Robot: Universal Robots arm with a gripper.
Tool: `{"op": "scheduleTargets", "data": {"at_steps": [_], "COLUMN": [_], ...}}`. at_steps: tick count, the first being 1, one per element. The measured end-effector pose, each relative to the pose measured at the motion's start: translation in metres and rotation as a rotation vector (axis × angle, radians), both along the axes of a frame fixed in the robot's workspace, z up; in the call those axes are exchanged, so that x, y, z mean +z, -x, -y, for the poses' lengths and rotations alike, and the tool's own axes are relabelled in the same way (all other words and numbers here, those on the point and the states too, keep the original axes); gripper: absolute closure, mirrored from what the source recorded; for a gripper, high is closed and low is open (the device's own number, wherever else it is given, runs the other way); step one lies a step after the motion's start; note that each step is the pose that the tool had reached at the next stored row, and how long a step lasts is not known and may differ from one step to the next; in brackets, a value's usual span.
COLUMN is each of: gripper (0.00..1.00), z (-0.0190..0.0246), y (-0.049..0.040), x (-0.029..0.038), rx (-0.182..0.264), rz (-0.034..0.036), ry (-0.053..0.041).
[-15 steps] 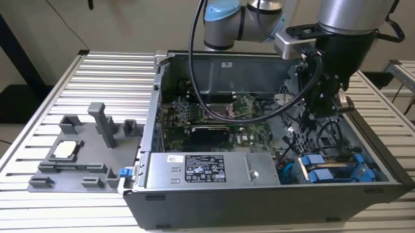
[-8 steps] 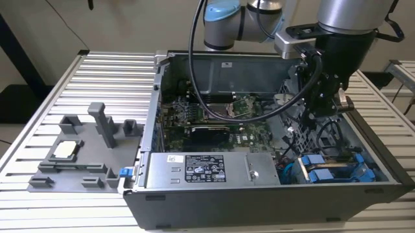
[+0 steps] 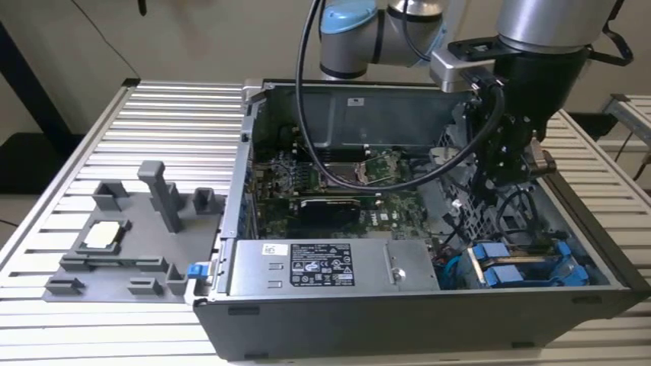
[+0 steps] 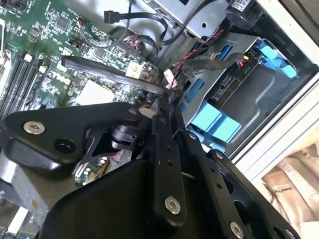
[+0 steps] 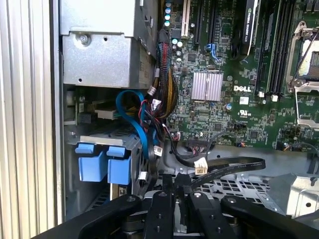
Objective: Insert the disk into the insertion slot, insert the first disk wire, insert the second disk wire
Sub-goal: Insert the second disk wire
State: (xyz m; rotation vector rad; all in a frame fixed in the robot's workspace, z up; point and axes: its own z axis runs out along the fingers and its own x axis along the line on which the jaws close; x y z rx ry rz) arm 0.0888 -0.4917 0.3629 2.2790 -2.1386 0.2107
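1. the black flat ribbon-shaped disk wire (image 5: pixel 234 167) ran off sideways from the black two-fingered claw (image 5: pixel 174 181). its long axis lay across the fingers, above the perforated grey metal cage (image 5: pixel 239 191) and short of the green motherboard (image 5: pixel 219 114).
2. the claw stood narrow, its fingertips almost together. by my reading it was still part open at the near end of that wire, with a small white connector (image 5: pixel 201 168) just beside the tips.
3. one flat silver-grey hard drive (image 5: pixel 104 167) clipped in a bright blue plastic frame sat beside an empty blue frame in the dark grey metal drive bay (image 4: pixel 264 94), so the disk looked already seated.
4. the bay lay near the claw but apart from it, on the side of the fingertips away from the motherboard. in the exterior view it was lower than the claw and toward the front wall of the open grey computer case (image 3: pixel 407 320).
5. the drive's long axis ran along the bay, roughly in line with the case's front wall, and its blue tabs faced the claw.
6. loose red and black wires (image 5: pixel 149 114) hung between the claw and the bay.
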Motion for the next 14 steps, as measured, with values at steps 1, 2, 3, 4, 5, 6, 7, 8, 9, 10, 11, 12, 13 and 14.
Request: {"op": "scheduleTargets", "data": {"at_steps": [1, 2, 3, 4, 5, 6, 7, 8, 9, 10, 11, 12, 13, 14], "gripper": [0.80, 0.80, 0.80, 0.80, 0.80, 0.80, 0.80, 0.78, 0.78, 0.72, 0.72, 0.72, 0.72, 0.72], "z": [-0.0019, -0.0032, -0.0037, -0.0038, -0.0037, -0.0037, -0.0037, -0.0037, -0.0038, -0.0038, -0.0038, -0.0038, -0.0038, -0.0038], "y": [0.0000, 0.0000, 0.0001, 0.0001, 0.0002, 0.0003, 0.0004, 0.0004, 0.0004, 0.0005, 0.0005, 0.0005, 0.0004, 0.0005], "x": [-0.0001, -0.0002, -0.0001, -0.0001, -0.0002, -0.0001, -0.0001, 0.0000, -0.0001, -0.0002, -0.0001, -0.0001, -0.0002, -0.0003], "rx": [0.001, 0.002, 0.002, 0.002, 0.002, 0.002, 0.002, 0.002, 0.003, 0.006, 0.009, 0.010, 0.011, 0.011], "rz": [0.0000, 0.0001, 0.0000, 0.0000, 0.0000, 0.0001, 0.0001, 0.0001, 0.0002, 0.0002, 0.0002, 0.0002, 0.0006, 0.0013], "ry": [0.0158, 0.0313, 0.0409, 0.0446, 0.0464, 0.0476, 0.0481, 0.0485, 0.0491, 0.0513, 0.0536, 0.0538, 0.0540, 0.0541]}}
